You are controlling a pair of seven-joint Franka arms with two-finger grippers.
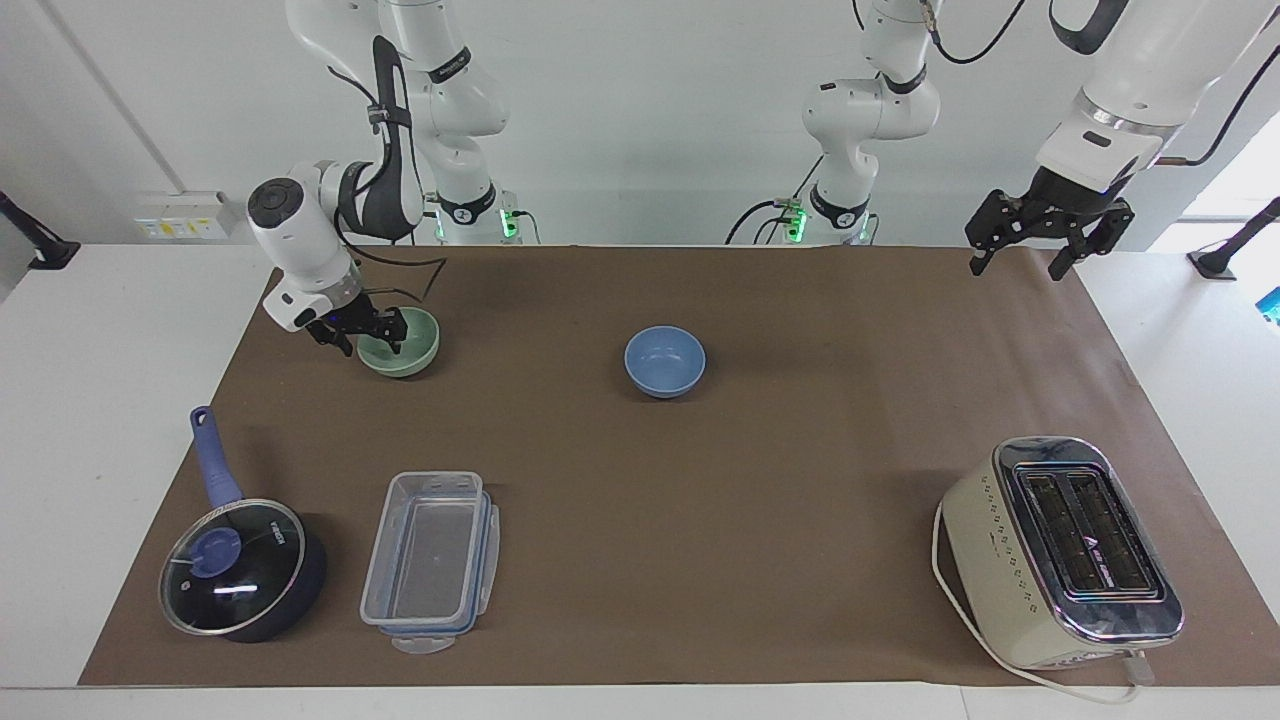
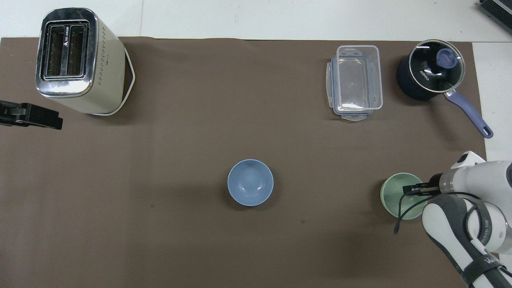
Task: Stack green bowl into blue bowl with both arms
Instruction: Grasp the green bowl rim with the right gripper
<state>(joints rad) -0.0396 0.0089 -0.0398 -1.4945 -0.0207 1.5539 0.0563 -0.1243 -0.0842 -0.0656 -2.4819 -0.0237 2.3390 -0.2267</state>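
Observation:
The pale green bowl (image 1: 412, 345) (image 2: 394, 197) sits on the brown mat toward the right arm's end of the table. My right gripper (image 1: 368, 343) (image 2: 409, 189) is down at its rim, open, one finger inside the bowl and one outside on the side toward the mat's edge. The blue bowl (image 1: 665, 360) (image 2: 250, 182) stands alone near the middle of the mat, about as near to the robots as the green one. My left gripper (image 1: 1016, 268) hangs open and waits in the air over the mat's corner at the left arm's end; only its black tip (image 2: 36, 117) shows in the overhead view.
Farther from the robots stand a clear plastic container (image 1: 430, 560) (image 2: 356, 82) and a dark blue lidded saucepan (image 1: 240, 565) (image 2: 434, 72) at the right arm's end. A cream toaster (image 1: 1060, 550) (image 2: 76, 60) is at the left arm's end.

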